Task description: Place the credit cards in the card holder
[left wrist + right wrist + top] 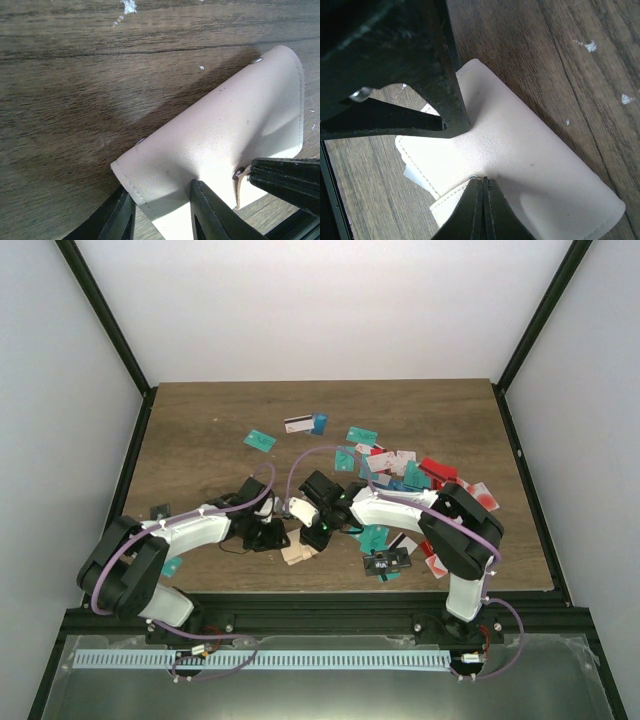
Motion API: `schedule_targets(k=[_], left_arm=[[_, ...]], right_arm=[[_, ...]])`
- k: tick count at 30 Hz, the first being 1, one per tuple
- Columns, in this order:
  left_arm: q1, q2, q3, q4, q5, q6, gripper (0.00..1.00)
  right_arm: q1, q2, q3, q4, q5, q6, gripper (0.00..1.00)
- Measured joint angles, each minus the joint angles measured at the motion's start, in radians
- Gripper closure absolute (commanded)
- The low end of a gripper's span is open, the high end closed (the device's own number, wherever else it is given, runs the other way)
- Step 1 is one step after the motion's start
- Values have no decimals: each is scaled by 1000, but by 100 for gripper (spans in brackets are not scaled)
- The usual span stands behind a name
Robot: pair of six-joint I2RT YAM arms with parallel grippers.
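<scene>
The table (pixel 200 440) carried everything, and both arms met near its front middle. The left arm (pixel 190 530) and the right arm (pixel 400 510) reached inward so that their jaws faced each other across one object, which made sense if one side was to steady it while the other worked it open.

That object was the card holder (pixel 225 115), a tan folded wallet lying flat on the wood directly between the two sets of jaws. The left jaws stood partly apart and straddled its near end, one finger over the top face and one at its edge. They appeared to be clamped on it, though the wrist view cut the contact off. Their job was probably to pin it in place.

The right jaws were pressed together on the thin snap tab (pixel 241 192) at the holder's edge, likely to pull the flap up.

The credit cards (pixel 400 470) lay scattered beyond and outside the right jaws, well apart from the holder. None was in either set of jaws or visibly inside the holder, so loading had not begun.
</scene>
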Motion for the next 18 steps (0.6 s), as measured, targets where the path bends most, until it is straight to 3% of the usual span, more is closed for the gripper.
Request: schedule_targets(k=[18], left_arm=[[1, -19, -21, 23, 0, -3, 67]], right_arm=[[3, -13, 0, 6, 0, 29, 99]])
